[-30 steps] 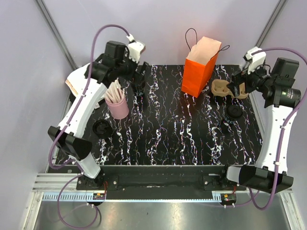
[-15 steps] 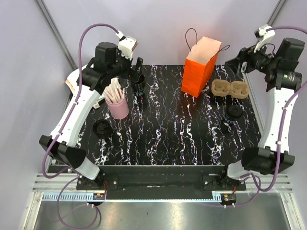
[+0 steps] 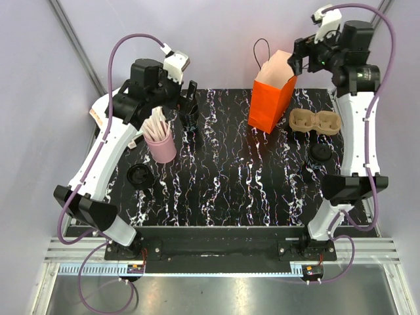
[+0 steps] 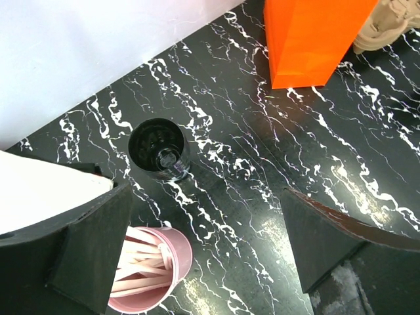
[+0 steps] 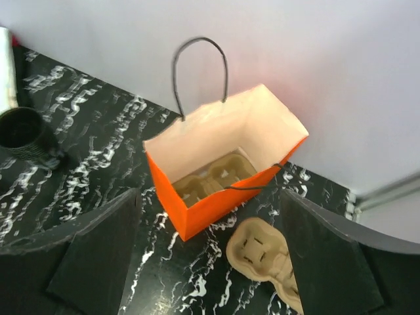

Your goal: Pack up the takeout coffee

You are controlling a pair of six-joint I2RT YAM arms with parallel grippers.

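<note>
Top external view has the takeout coffee (image 3: 321, 153) standing on the bench (image 3: 230, 190) at the right, near the cardboard carrier (image 3: 315, 121). The right gripper (image 5: 209, 195) hangs spread wide and empty over the orange bag (image 3: 270, 98). The left gripper (image 4: 207, 193), likewise released, hovers above the lidless cup (image 4: 157, 147).

This is a robotics lab test cell. Two white robot arms, the left arm (image 3: 108, 147) and the right arm (image 3: 359, 131), are bolted at the near edge of a black marble-patterned counter (image 3: 230, 190), and purple cables (image 3: 113, 62) loop off them. Bare pale walls (image 3: 216, 33) and slanting metal struts (image 3: 72, 39) box the counter in. A slotted aluminium rail (image 3: 216, 270) runs below its near edge. The few café props, an orange paper bag (image 3: 270, 102), a cardboard cup carrier (image 3: 315, 121) and the takeout coffee (image 3: 321, 153), stand spaced out like set pieces.
</note>
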